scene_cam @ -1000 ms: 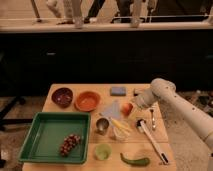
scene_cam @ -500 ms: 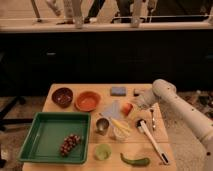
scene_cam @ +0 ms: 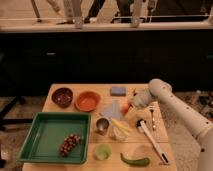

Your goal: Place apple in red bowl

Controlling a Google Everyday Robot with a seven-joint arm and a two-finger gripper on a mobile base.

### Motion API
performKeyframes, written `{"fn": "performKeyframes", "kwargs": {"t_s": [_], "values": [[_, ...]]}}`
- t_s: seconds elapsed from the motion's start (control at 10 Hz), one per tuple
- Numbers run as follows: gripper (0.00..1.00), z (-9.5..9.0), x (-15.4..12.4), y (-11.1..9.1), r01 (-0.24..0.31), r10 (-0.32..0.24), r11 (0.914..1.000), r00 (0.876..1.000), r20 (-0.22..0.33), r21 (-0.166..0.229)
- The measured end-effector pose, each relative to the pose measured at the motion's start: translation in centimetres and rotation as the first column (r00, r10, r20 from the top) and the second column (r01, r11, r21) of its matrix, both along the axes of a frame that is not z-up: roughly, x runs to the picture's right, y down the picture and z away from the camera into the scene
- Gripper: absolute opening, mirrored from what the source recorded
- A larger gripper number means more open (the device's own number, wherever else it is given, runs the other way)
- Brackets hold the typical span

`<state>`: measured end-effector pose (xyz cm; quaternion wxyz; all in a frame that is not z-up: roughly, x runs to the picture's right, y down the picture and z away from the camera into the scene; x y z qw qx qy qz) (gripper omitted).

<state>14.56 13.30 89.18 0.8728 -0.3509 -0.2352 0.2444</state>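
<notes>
Over the last second I am easing my claw (scene_cam: 131,105) down onto the apple (scene_cam: 125,109), jaws wide, nothing gripped. The apple is sitting on the desk (scene_cam: 103,90), well right of the red bowl (scene_cam: 88,101) — I judge the grasp is coming next.

The pincer (scene_cam: 131,105) has crept lower and leftward over the bench (scene_cam: 102,90), now right against the apple (scene_cam: 124,109) (which it partly covers, where before it stood clear).
</notes>
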Motion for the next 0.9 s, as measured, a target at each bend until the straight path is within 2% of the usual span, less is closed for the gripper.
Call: {"fn": "performKeyframes", "kwargs": {"t_s": [0.1, 0.5, 0.7, 0.9], "values": [[0.73, 0.16, -0.08, -0.02, -0.002, 0.002, 1.0000, 1.000, 0.004, -0.001], [0.33, 0.33, 0.01, 0.12, 0.003, -0.002, 0.9995, 1.000, 0.018, -0.030], [0.13, -0.11, -0.57, -0.46, 0.017, -0.016, 0.9994, 1.000, 0.024, -0.029], [0.00, -0.58, -0.65, -0.80, 0.024, -0.023, 0.9994, 0.999, 0.026, -0.026]]}}
